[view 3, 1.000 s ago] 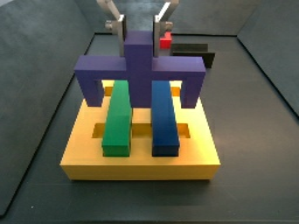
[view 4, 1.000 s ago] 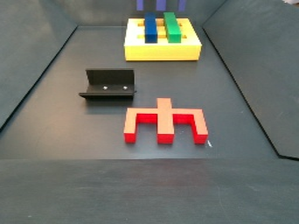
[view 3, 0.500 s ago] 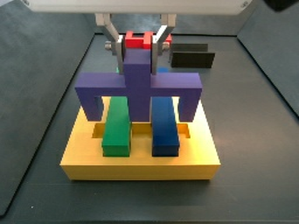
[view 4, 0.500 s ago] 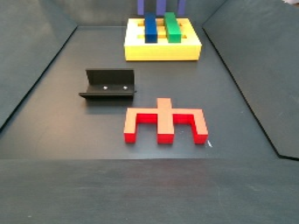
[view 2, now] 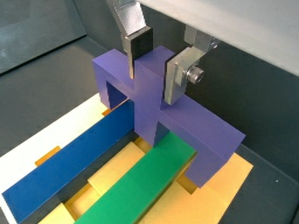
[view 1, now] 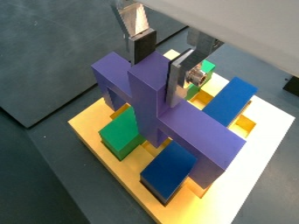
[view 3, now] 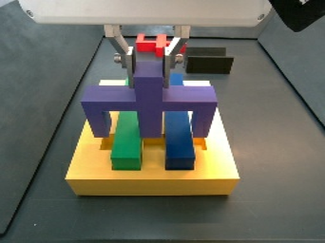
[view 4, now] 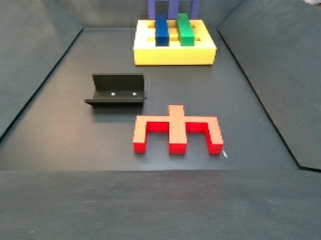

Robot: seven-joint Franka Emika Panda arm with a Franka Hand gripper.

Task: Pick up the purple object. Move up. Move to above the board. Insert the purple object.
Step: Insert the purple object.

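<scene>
**A:** ok so where's the end effector at right now?

**B:** right over the board, and it's pinching the purple object by the central stem. In both wrist views you can see the silver fingers flat against either side of the stem, dark pads touching it.

**A:** and the purple piece itself, is it down in the board?

**B:** it's still above the board, reaching across the green bar and the blue bar, with the crossbar running sideways over both. The legs point down on the outer sides of the bars. In a wrist view the legs still hover a little above the yellow surface, so they're not seated in the slots yet.

**A:** what else is on the worktop?

**B:** in a side view there's a red block with legs, lying flat on the dark worktop, well apart from the board. The fixture stands between them, off to one side. From that camera the board is way at the back, with the whole tops of the blue bar and green bar showing.
</scene>
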